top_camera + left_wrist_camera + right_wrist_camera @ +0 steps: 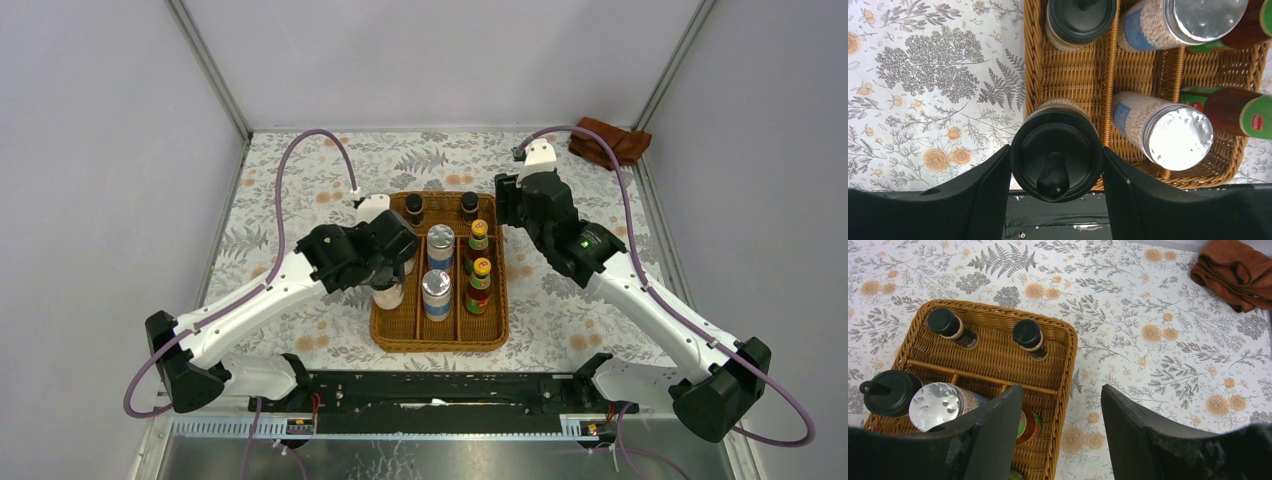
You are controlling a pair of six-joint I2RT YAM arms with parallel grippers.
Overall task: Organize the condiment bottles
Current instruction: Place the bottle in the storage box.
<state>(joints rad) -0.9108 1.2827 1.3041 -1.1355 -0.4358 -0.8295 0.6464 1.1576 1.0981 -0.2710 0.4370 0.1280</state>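
A black-lidded jar [1056,150] is pinched by the left pincer [1056,167] at the near end of the left compartment of the tray [1068,75]; whether it is lifted cannot quite be told. The right pincer [1062,395] is held spread and empty above the tray's right edge and the flowered surface [1158,300].
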